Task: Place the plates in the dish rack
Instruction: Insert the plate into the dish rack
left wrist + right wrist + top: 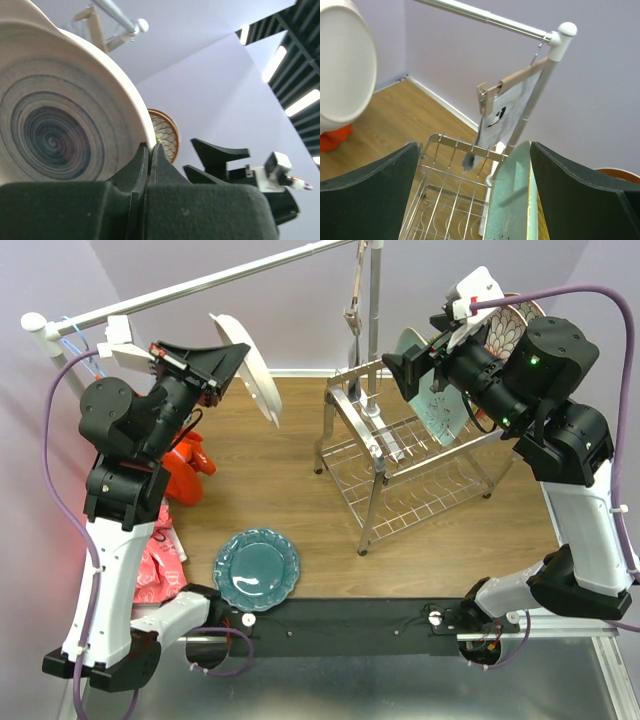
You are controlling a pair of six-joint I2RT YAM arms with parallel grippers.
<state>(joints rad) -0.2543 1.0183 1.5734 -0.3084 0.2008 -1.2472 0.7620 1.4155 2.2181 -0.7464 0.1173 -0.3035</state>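
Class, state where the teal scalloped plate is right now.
In the top view, the teal scalloped plate lies flat on the wooden table, near left, just ahead of the black base bar and left of the dish rack.

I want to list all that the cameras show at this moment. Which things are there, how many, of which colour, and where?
swirl plate: 1, white-grey, in the air at left
teal plate: 1, teal, flat on the table near the arm bases
pale green plate: 1, on edge in the rack
floral plate: 1, white with brown rim, behind the right arm
rack: 1, shiny metal, right half of table
rail: 1, white, across the back
cloth: 1, grey, on a wooden hanger under the rail
orange thing: 1, left edge, kind unclear
pink thing: 1, left edge, nearer
table: 1, brown wood
left gripper: black, shut on swirl plate's rim
right gripper: black, open, above pale green plate
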